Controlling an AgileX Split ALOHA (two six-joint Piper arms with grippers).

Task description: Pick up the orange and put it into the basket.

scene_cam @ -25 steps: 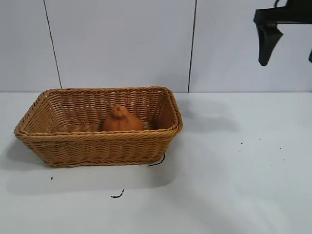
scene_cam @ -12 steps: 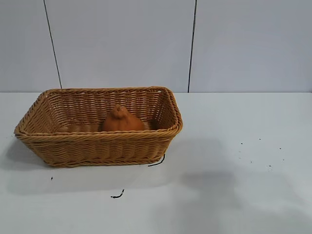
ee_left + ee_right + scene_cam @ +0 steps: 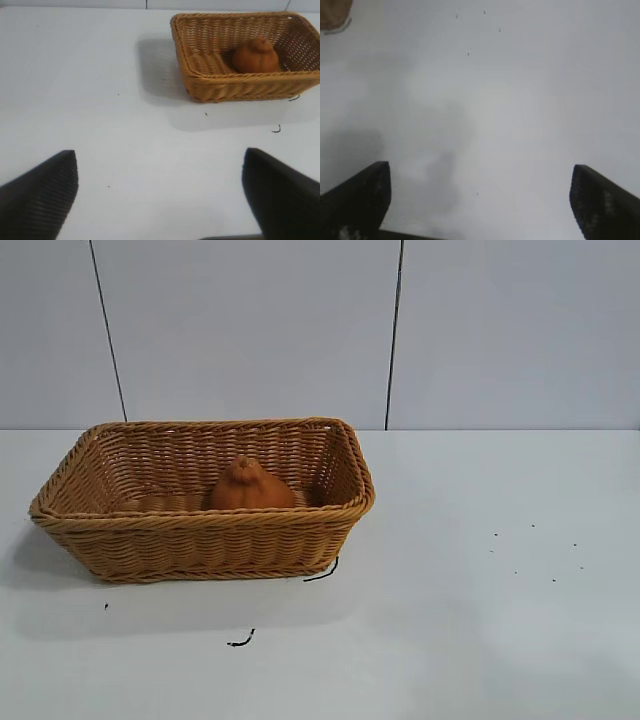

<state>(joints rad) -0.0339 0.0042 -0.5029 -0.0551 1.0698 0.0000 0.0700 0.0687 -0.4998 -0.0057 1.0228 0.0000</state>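
Observation:
The orange (image 3: 249, 486) lies inside the wicker basket (image 3: 200, 515) at the left of the table, its knobbed top up. Both also show in the left wrist view: the orange (image 3: 255, 56) in the basket (image 3: 200, 75). Neither gripper shows in the exterior view. My left gripper (image 3: 160, 192) is open and empty, above bare table well away from the basket. My right gripper (image 3: 480, 197) is open and empty, high over bare table; a corner of the basket (image 3: 332, 12) shows far off in its view.
The white table (image 3: 480, 620) carries small dark specks at the right (image 3: 530, 560) and two short dark scraps, one by the basket's front corner (image 3: 322, 570) and one in front of it (image 3: 240, 641). A panelled white wall stands behind.
The right gripper, seen at the upper right of the exterior view a second ago, has left that view. Its shadow on the table has faded. The orange and basket have not moved.

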